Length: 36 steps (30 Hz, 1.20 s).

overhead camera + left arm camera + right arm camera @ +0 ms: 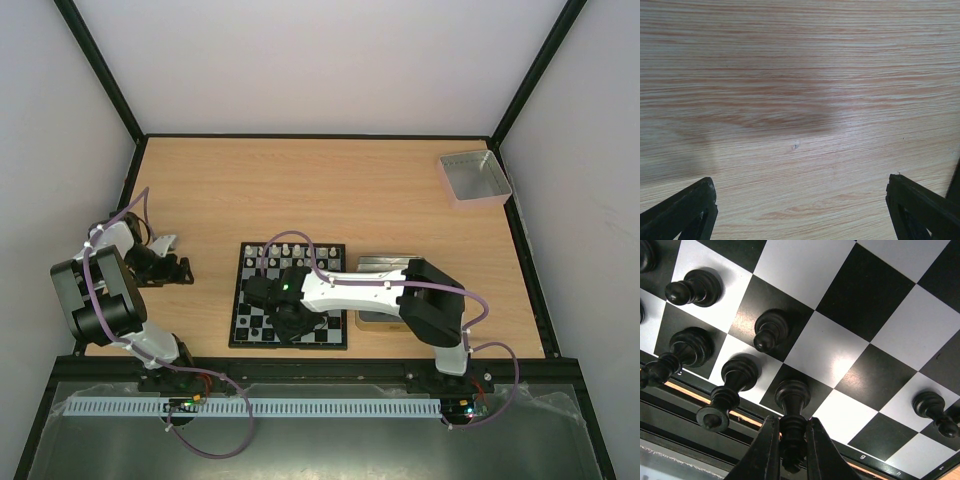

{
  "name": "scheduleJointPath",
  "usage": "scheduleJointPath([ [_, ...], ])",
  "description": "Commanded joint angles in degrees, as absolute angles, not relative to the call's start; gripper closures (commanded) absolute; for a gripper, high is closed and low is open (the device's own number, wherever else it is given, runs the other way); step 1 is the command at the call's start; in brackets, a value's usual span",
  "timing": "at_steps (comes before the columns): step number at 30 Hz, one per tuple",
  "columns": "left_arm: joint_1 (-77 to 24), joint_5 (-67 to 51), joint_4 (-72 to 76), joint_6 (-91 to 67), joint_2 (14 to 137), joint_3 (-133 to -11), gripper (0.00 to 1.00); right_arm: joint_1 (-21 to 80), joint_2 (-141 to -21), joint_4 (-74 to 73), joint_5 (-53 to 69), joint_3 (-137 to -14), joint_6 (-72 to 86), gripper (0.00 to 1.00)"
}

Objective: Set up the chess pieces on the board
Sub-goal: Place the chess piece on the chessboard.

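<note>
Right gripper [792,426] fingers clamped on a black piece [792,397], piece upright on a dark edge square of the board [840,305], more black pieces [735,380] just left of the fingers, left gripper [800,202] fingers spread wide above the wooden table [800,75]

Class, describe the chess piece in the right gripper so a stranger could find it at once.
Find the chequered board, then its near-edge row of black pieces. Only one tall piece there has the right gripper clamped round its top.
</note>
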State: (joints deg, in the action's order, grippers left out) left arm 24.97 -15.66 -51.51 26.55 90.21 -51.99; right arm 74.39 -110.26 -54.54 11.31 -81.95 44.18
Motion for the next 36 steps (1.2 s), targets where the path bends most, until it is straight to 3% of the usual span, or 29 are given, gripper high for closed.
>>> scheduleJointPath([
  [1, 24.62, -16.17, -52.36, 26.81, 90.74, -51.34, 0.08, 74.71, -111.07, -56.16, 10.99, -81.22, 44.63, 0.95],
  [13, 24.37, -16.17, -52.38, 26.76, 90.70, -51.33, 0.07, 74.71, -110.79, -56.75, 9.52, -81.74, 45.08, 0.91],
  [26, 24.40, -16.08, -52.34, 26.74, 90.69, -51.34, 0.06, 74.71, -110.85, -56.59, 9.66, -81.61, 45.19, 0.72],
  [36, 24.36, -16.00, -52.29, 26.65, 90.54, -51.38, 0.06, 74.71, -109.33, -56.59, 6.58, -83.06, 45.96, 0.71],
])
